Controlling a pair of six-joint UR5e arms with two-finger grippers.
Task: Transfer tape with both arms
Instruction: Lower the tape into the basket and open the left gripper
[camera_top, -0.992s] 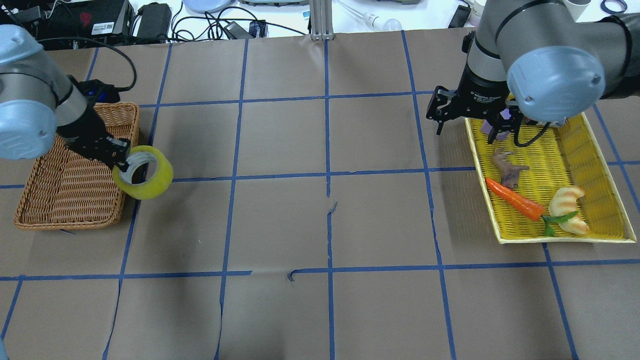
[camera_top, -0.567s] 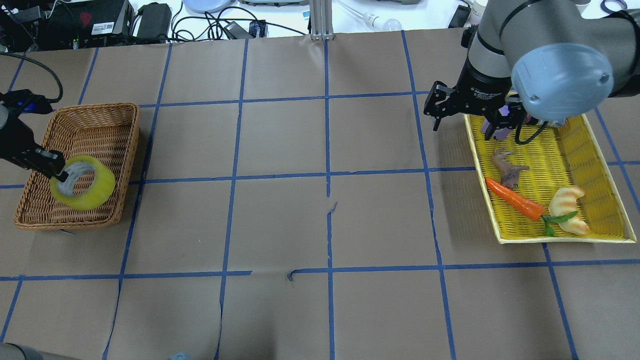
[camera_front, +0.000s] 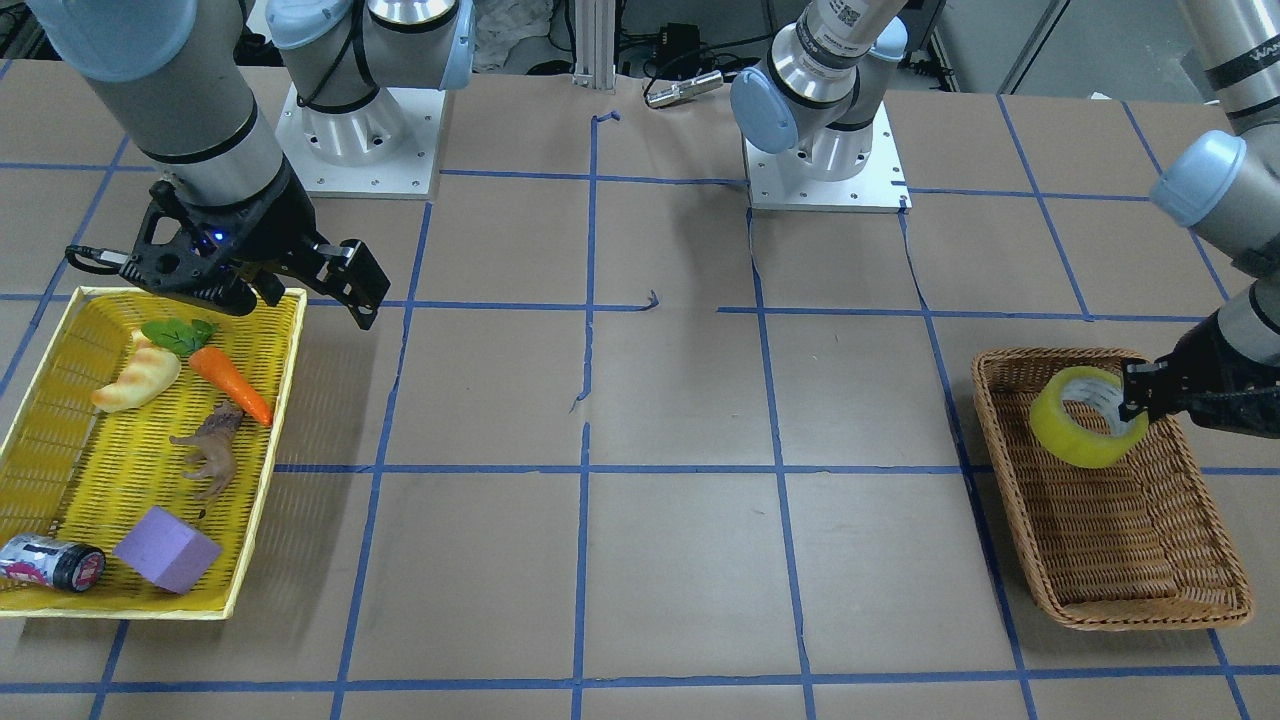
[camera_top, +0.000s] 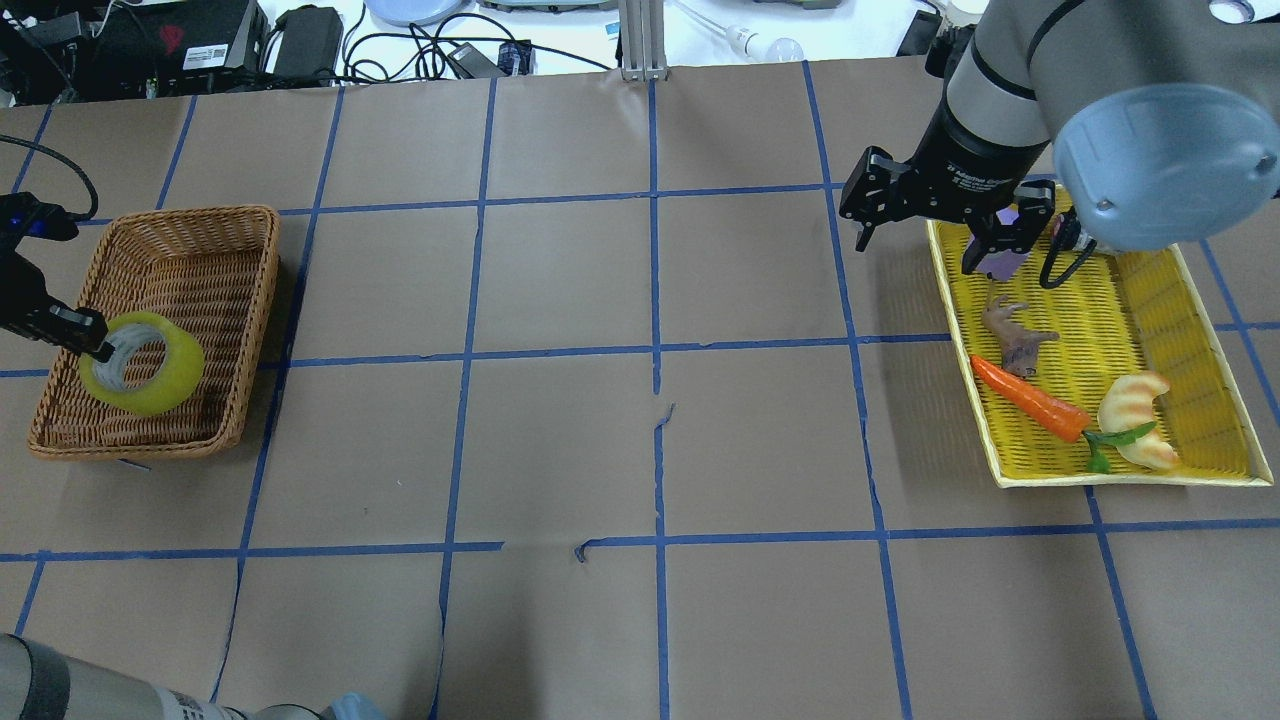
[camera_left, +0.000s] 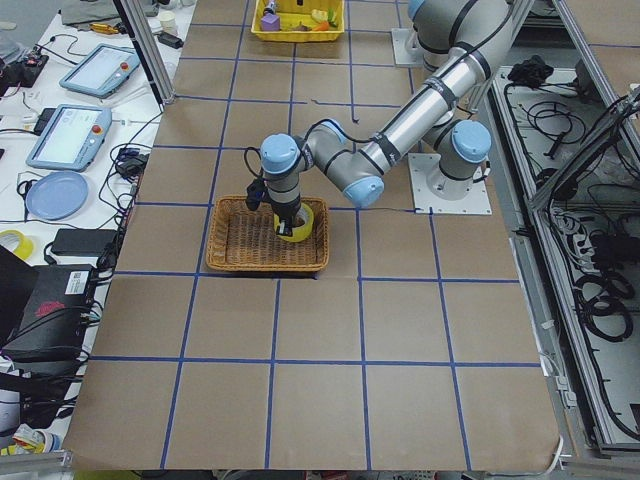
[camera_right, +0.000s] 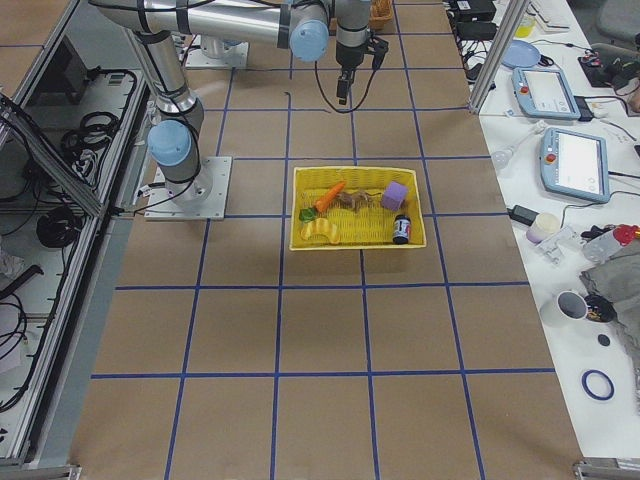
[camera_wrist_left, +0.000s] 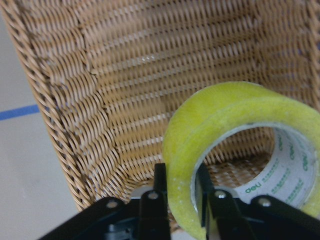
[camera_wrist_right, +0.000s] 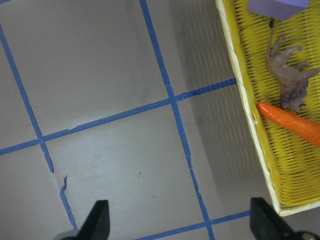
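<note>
The yellow tape roll (camera_top: 142, 364) hangs over the wicker basket (camera_top: 200, 240) at the table's left. My left gripper (camera_top: 97, 349) is shut on the roll's wall, one finger inside the core and one outside, as the left wrist view shows on the tape (camera_wrist_left: 235, 130). In the front view the tape (camera_front: 1085, 418) sits above the basket's (camera_front: 1120, 560) far end, held by the left gripper (camera_front: 1135, 400). My right gripper (camera_top: 915, 225) is open and empty, above the table beside the yellow tray's (camera_top: 1200, 300) far left corner.
The yellow tray (camera_front: 60, 480) holds a carrot (camera_top: 1030, 398), a croissant (camera_top: 1135, 405), a brown figure (camera_top: 1015, 335), a purple block (camera_front: 167, 548) and a dark-capped can (camera_front: 50, 562). Cables and devices lie beyond the table's far edge.
My left arm has carried the tape leftward from beside the basket's right rim to over the basket's inside. My right gripper has shifted slightly away from the tray.
</note>
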